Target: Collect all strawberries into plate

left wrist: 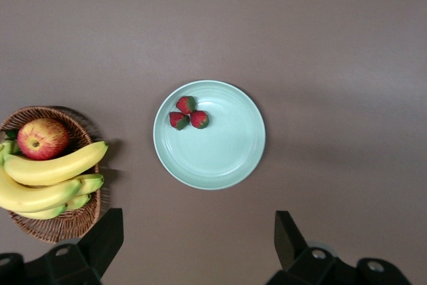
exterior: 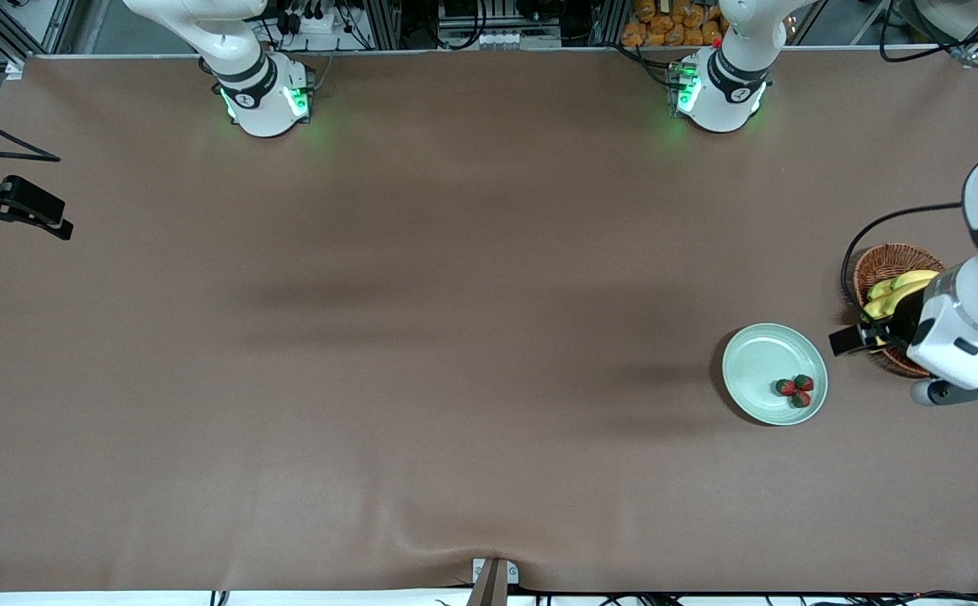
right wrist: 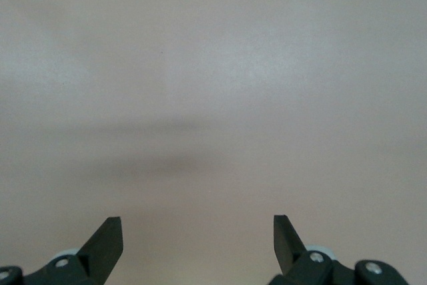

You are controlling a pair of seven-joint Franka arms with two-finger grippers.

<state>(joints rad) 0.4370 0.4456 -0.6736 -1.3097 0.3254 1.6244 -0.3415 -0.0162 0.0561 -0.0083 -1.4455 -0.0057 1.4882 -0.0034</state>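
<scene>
Three strawberries (exterior: 796,389) lie close together in the pale mint-green plate (exterior: 762,358), on its side nearer the front camera, toward the left arm's end of the table. In the left wrist view the strawberries (left wrist: 187,114) cluster near the plate's rim (left wrist: 220,158). My left gripper (exterior: 859,338) hangs high over the gap between plate and basket, open and empty; its jaws (left wrist: 198,221) stand wide apart. My right gripper (exterior: 22,219) waits at the right arm's end of the table, open and empty, over bare table (right wrist: 198,226).
A brown wicker basket (exterior: 889,261) with bananas (exterior: 897,290) stands beside the plate, toward the table's edge at the left arm's end. The left wrist view shows the basket (left wrist: 57,228), its bananas (left wrist: 53,165) and a red-yellow apple (left wrist: 43,138).
</scene>
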